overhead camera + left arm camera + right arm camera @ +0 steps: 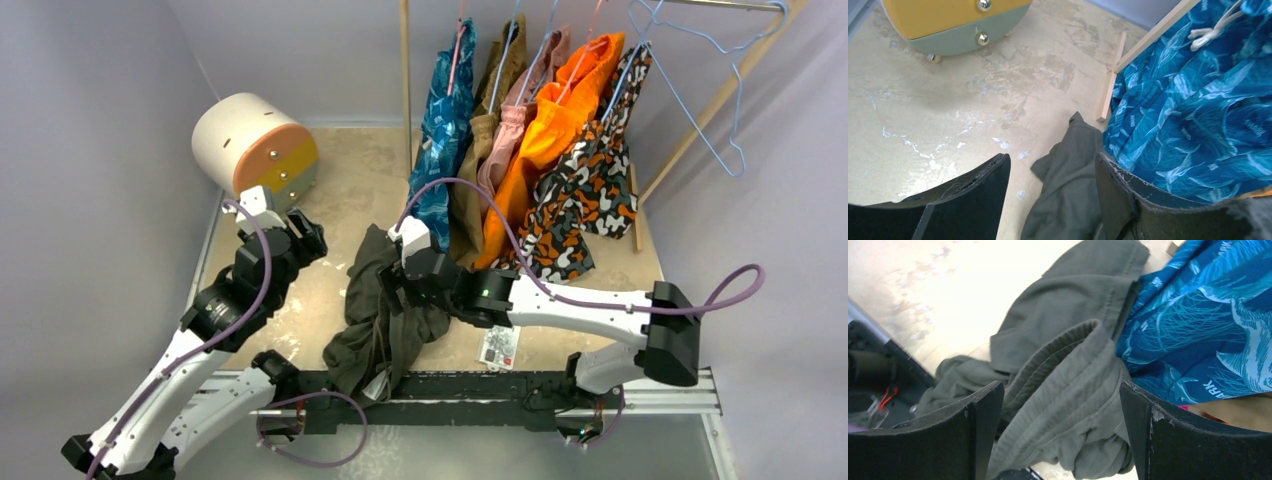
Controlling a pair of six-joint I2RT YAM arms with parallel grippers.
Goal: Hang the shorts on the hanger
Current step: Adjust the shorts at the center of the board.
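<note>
Shorts (pixel 372 330) crumpled on table (pixel 365 185); right gripper (pixel 1060 395) splayed above

Shorts (pixel 380 300) are plain dark olive, hanger's (pixel 690 102) light blue. Hung up: blue-print pair (pixel 445 130), tan pair (pixel 490 110), pink pair (pixel 515 120), orange pair (pixel 555 130), orange-black-white blotchy pair (pixel 585 205). Surface's (pixel 350 190) mottled beige.

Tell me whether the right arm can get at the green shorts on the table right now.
Probably yes: the right tool stands open just over the crumpled shorts, with nothing between them.
</note>
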